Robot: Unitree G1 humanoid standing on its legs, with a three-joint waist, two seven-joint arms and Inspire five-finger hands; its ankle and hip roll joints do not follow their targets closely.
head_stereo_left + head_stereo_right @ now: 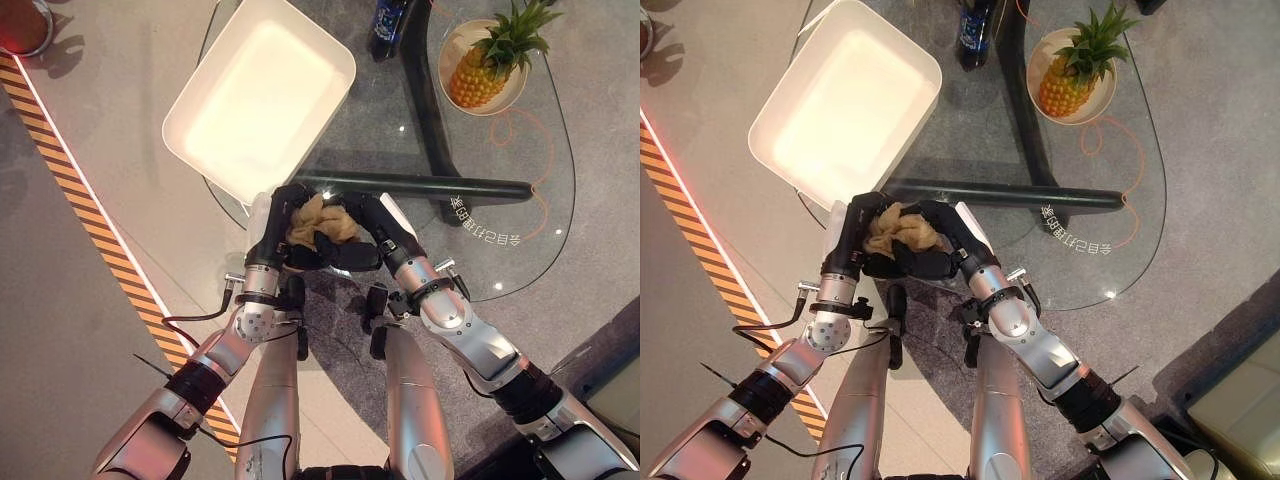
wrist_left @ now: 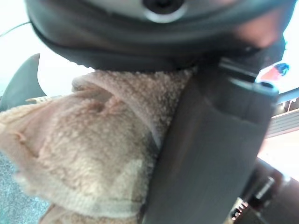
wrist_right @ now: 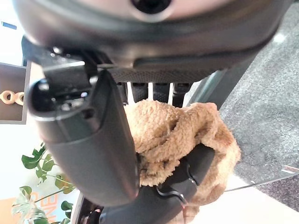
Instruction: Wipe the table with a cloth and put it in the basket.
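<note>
Glass table [image 1: 520, 215] seen over grey floor; striped hazard tape [image 1: 90, 215] runs along floor at left. White basket [image 1: 258, 98] set at table's left end. Pineapple [image 1: 488, 62] held in bowl [image 1: 452, 45] at far side, dark bottle [image 1: 388, 25] beside it. Both arms reached forward, hands met at table's near edge just below basket. Tan cloth [image 1: 898, 232] bunched between them. Left hand [image 1: 270, 235] fingers curled round cloth; right hand [image 1: 352, 240] fingers spread open beside it.

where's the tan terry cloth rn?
The bunched tan terry cloth sits between the left hand and right hand, only the left hand gripping it at the glass table's near edge, beside the white basket.
</note>
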